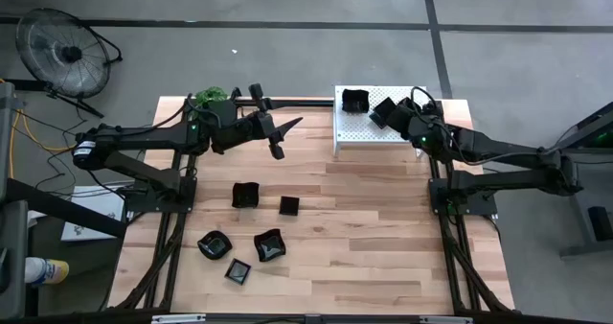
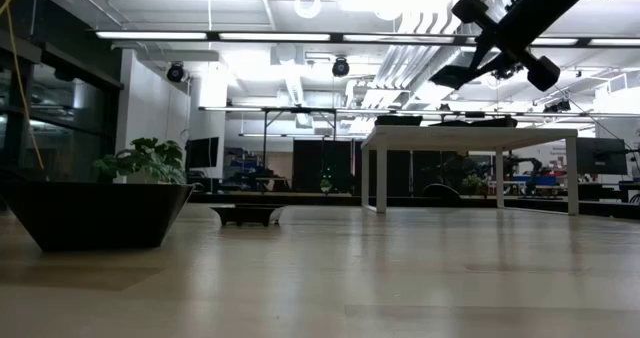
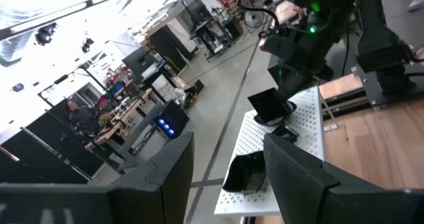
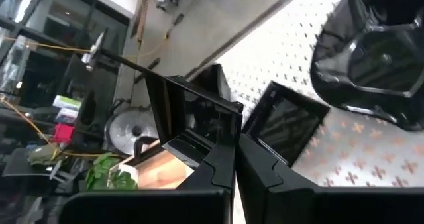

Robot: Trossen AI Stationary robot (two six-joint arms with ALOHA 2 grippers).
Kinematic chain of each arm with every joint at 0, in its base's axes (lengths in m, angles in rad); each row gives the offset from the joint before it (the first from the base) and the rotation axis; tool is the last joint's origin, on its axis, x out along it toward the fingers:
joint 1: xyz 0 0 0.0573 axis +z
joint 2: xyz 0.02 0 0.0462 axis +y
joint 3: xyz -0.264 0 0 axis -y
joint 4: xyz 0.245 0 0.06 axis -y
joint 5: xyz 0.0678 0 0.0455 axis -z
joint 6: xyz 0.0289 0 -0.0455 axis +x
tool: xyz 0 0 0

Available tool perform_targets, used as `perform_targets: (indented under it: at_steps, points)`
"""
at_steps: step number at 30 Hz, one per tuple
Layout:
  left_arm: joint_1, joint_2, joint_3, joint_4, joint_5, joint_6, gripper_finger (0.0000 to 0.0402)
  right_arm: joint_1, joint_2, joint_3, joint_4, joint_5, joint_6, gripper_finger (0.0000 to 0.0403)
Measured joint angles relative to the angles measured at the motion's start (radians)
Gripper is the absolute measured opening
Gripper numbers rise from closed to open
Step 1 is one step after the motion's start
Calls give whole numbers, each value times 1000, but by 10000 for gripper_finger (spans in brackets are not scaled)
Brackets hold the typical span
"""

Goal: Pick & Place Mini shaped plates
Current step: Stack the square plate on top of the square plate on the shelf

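Observation:
Several glossy black mini shaped plates lie on the wooden table, among them a wavy one (image 1: 245, 195), a square one (image 1: 288, 205) and a rounded one (image 1: 214, 244). A wavy-edged plate (image 1: 355, 100) (image 4: 377, 52) rests on the white perforated rack (image 1: 359, 132) at the far edge. My right gripper (image 1: 395, 118) (image 4: 235, 144) is above the rack, shut on a square plate (image 1: 382, 113) (image 3: 271, 105). My left gripper (image 1: 285, 138) (image 3: 225, 158) hangs open and level above the far part of the table, left of the rack, with nothing between its fingers. My right gripper pinches the square plate by one edge (image 4: 255, 136) between its two shut fingers. The fingers slant down toward the rack from the table's right. The plate sits tilted just over the rack top; whether its lower edge touches the rack I cannot tell.
A green plant (image 1: 211, 96) stands at the far edge behind my left arm. A fan (image 1: 67, 51) stands on the floor beyond the table's far left corner. Bare wood lies between the rack and the plates on the table.

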Motion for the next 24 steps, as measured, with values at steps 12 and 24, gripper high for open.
perform_targets:
  at_steps: [12, 24]
  points:
    - [0, 0, 0, -33, 3, 24, 178, -50, 71, -1, -47, -111, 185, 0]
    - [0, 1, 0, -105, 12, 23, 178, -142, 90, -1, -52, -174, 162, 0]
